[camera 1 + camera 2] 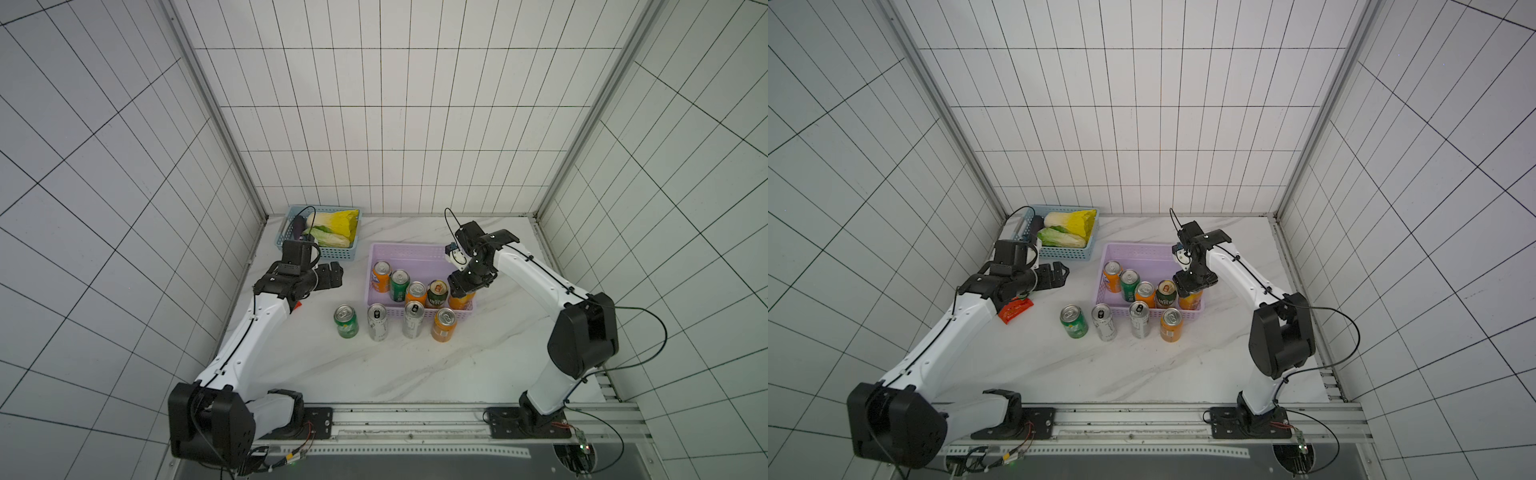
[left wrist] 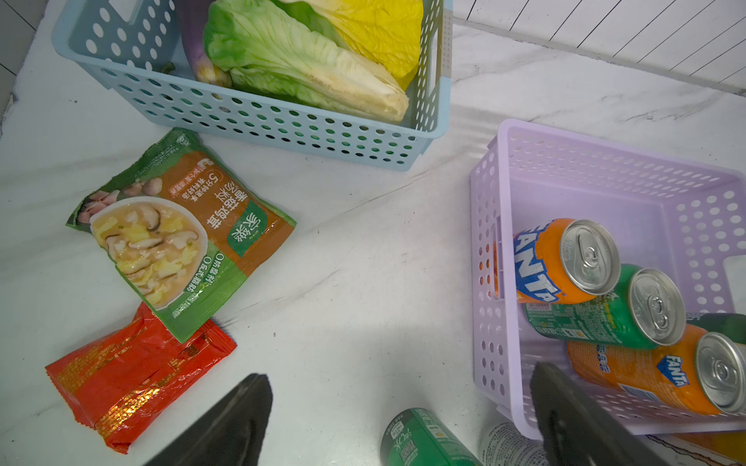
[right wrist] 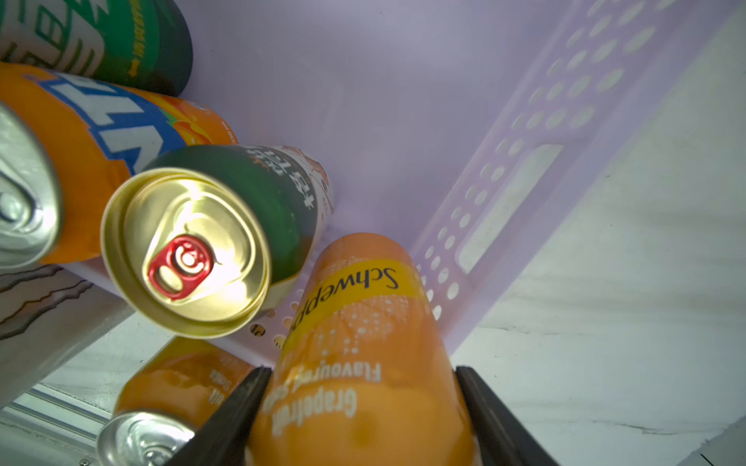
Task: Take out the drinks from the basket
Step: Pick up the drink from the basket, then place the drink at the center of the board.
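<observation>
The lilac basket (image 1: 409, 254) holds several upright cans: two orange (image 1: 381, 276) (image 1: 416, 293), a green one (image 1: 400, 285) and a dark green one with a gold top (image 3: 189, 250). In the basket's near right corner stands an orange Schweppes can (image 3: 355, 322), and my right gripper (image 3: 363, 371) is shut on it from above, a finger pressed on each side. A green can (image 1: 345, 321), two silver cans (image 1: 377, 322) (image 1: 413, 319) and an orange can (image 1: 444, 325) stand on the table in front. My left gripper (image 2: 399, 371) hangs open, left of the basket.
A light blue basket (image 1: 332, 252) with cabbage sits at the back left. A green soup packet (image 2: 177, 230) and a red packet (image 2: 137, 375) lie on the marble table under the left arm. Tiled walls close in three sides.
</observation>
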